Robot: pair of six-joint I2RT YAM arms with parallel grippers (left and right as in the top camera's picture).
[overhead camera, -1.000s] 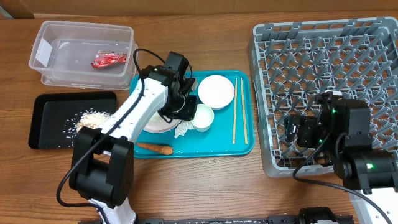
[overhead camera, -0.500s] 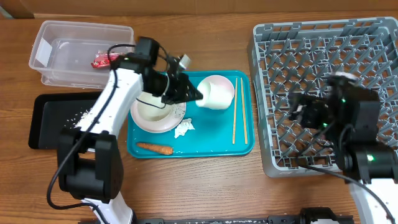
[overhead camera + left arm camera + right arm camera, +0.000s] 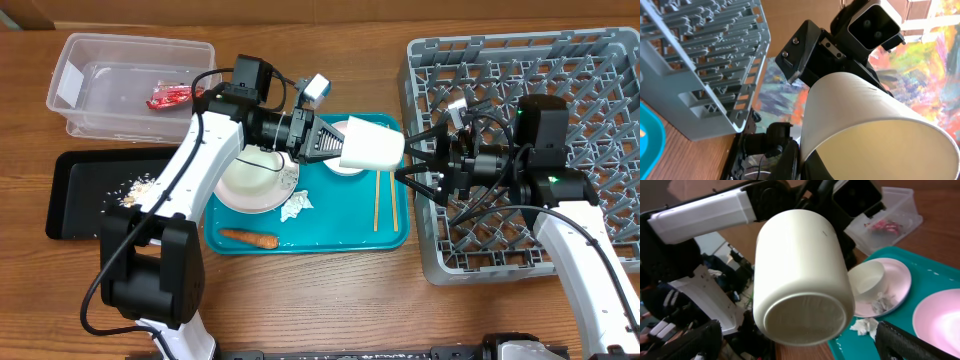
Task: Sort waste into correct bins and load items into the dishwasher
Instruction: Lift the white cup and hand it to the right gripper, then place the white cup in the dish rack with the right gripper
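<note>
Overhead view: a brown wooden table (image 3: 330, 290) is seen, with a grey dish rack (image 3: 600, 60) at the right, a teal tray (image 3: 340, 218) in the middle, and a clear tub (image 3: 100, 120) and black tray (image 3: 80, 215) at the left. A brightly painted wall (image 3: 920, 65) is caught by the left wrist camera (little else of the room is sharp). A white cup (image 3: 375, 148) is held in the air above the teal tray's right edge, lying on its side with its flat base turned toward the rack; smooth, plain, unmarked. It is clamped at its rim end by the left gripper (image 3: 328, 143). The right gripper (image 3: 418, 162) is spread wide just beside the cup's base, not touching it. A red wrapper (image 3: 170, 96) is noted in the tub, beige scraps (image 3: 135, 187) in the black tray, and chopsticks (image 3: 378, 205) and a carrot (image 3: 248, 238) on the teal tray.
</note>
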